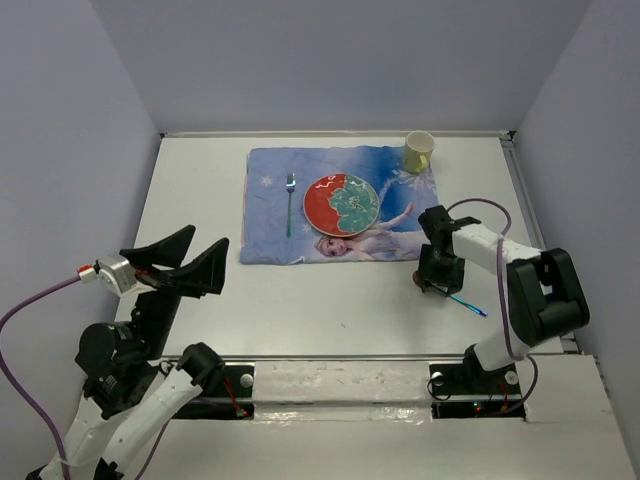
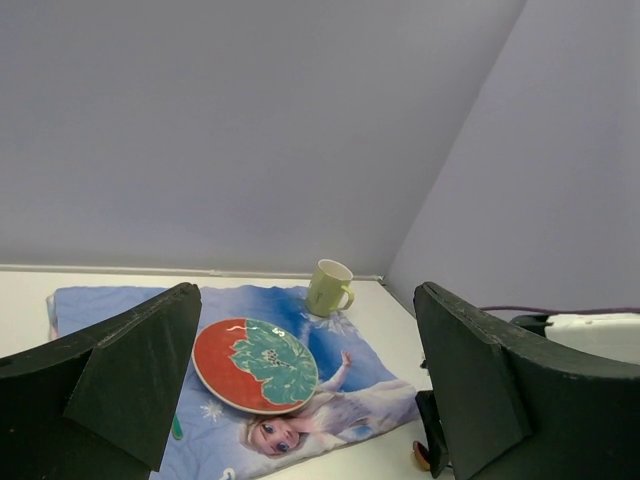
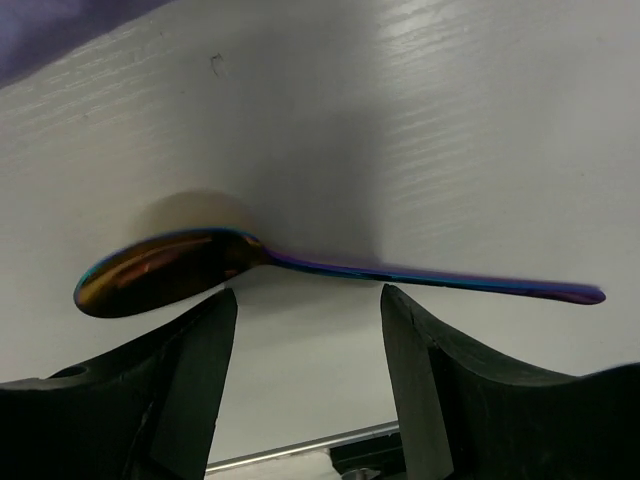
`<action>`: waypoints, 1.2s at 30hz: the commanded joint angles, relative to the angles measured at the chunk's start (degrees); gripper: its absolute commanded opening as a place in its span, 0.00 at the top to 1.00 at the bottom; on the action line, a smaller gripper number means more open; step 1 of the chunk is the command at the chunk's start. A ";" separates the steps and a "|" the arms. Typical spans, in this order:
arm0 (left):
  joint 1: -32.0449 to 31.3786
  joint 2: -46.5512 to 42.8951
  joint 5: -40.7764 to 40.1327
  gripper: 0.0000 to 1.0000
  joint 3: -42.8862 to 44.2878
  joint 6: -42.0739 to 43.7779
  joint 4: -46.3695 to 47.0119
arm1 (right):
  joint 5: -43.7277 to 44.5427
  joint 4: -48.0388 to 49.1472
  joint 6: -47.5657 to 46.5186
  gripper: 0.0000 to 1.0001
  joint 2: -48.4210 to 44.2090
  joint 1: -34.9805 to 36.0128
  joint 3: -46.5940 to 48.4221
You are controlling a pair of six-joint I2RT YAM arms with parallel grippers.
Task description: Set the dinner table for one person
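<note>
The white dinner table [image 1: 330,315] carries a blue cartoon placemat [image 1: 270,215]. On the mat lie a red-and-green plate [image 1: 341,203], a fork [image 1: 289,200] to its left and a yellow-green mug [image 1: 418,151] at its far right corner. An iridescent spoon [image 3: 160,270] lies flat on the bare table just off the mat's near right corner, with its handle [image 1: 466,303] pointing right. My right gripper [image 3: 308,340] is open, low over the spoon's neck, with a finger on each side. My left gripper [image 1: 185,265] is open and empty, raised at the near left.
Grey walls close the table on three sides. A metal rail [image 1: 330,357] runs along the near edge by the arm bases. In the left wrist view the plate [image 2: 255,365] and mug [image 2: 328,287] lie far ahead, and the right arm [image 2: 590,330] shows at the right.
</note>
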 commanded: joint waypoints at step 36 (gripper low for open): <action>-0.15 0.16 -1.27 0.01 0.68 1.24 2.43 | -22.90 10.40 -8.01 0.59 9.46 6.90 7.07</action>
